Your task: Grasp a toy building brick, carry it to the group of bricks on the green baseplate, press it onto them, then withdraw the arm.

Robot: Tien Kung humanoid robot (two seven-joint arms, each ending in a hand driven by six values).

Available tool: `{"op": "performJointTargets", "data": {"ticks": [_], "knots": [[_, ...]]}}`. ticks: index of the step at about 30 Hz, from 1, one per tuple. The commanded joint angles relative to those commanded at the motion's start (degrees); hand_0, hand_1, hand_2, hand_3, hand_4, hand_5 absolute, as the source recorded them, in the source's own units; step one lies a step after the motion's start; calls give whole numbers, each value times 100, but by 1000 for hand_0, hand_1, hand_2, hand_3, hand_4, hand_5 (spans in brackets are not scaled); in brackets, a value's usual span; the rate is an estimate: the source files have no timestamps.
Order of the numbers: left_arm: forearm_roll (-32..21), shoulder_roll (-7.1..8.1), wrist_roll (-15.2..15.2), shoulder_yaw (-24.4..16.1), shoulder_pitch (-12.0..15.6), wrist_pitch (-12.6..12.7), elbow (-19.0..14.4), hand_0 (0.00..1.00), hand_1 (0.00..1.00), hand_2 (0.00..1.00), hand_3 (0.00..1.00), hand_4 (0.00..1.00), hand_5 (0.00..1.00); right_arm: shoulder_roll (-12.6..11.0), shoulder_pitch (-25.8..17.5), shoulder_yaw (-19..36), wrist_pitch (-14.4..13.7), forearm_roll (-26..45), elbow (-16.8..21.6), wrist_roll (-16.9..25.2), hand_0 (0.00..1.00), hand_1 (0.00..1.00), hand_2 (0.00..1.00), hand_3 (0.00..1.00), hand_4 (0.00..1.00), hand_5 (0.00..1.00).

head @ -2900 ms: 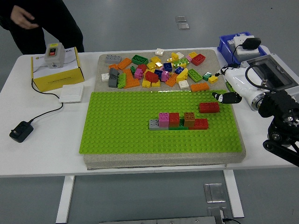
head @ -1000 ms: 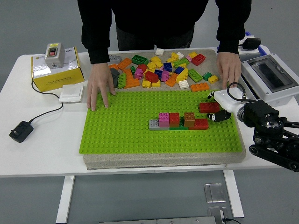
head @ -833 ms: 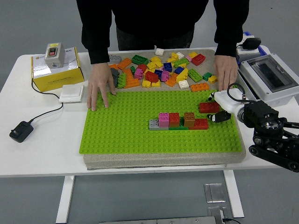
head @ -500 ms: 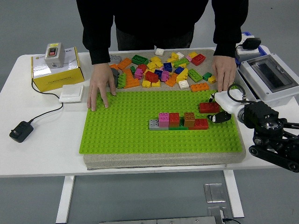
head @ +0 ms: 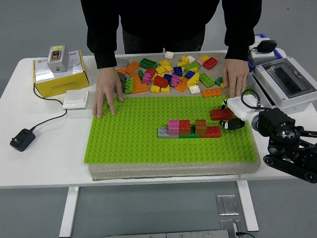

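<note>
The green baseplate lies on a grey mat. A group of bricks in grey, pink, red, brown and green stands on it right of centre. A single red brick sits on the plate just behind and right of the group. My right hand is against this brick's right end, low over the plate; whether it grips the brick is hidden. A pile of loose bricks lies on the mat behind the plate. My left arm is out of view.
A person stands at the far side. One hand lies flat on the plate's back left corner, the other rests by the pile's right end. A yellow box, a white pad, a black plug stand left; a grey case right.
The person came to the table and laid both hands down. My right hand came down to the red brick. In the last second the person's hand on the right slid slightly left.
</note>
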Motion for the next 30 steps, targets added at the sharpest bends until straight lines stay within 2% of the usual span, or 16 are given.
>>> {"op": "performJointTargets", "data": {"ticks": [30], "knots": [[-146,-15,-60,134,5,25,0,675,652,565,619,333,556,13,42,-74,-110,-39,-31,3,2,96,639,672,566,486]]}}
